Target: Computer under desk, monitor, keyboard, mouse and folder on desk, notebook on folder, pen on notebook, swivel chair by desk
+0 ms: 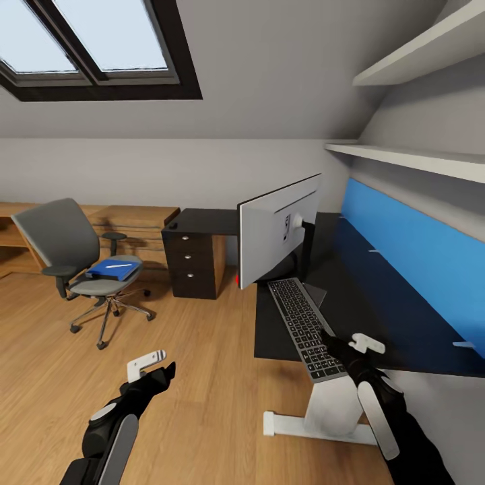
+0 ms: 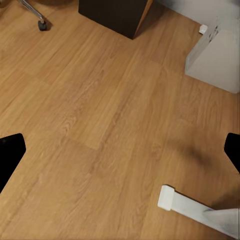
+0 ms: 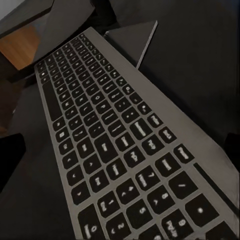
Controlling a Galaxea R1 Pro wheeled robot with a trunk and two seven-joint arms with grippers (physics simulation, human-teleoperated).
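The keyboard point(image 1: 304, 328) lies at centre-right of the head view on the black surface point(image 1: 377, 316), its near end jutting over the front edge, just in front of the monitor point(image 1: 277, 229). The right pincer point(image 1: 356, 346) hangs open beside that near end. The left pincer point(image 1: 149, 365), lower left, is open above the wood floor point(image 1: 202, 377). At mid-left, the chair point(image 1: 74, 256) carries the blue folder point(image 1: 113, 269).

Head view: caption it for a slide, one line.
Right gripper at the keyboard overhanging the desk beside the monitor; folder on the chair.
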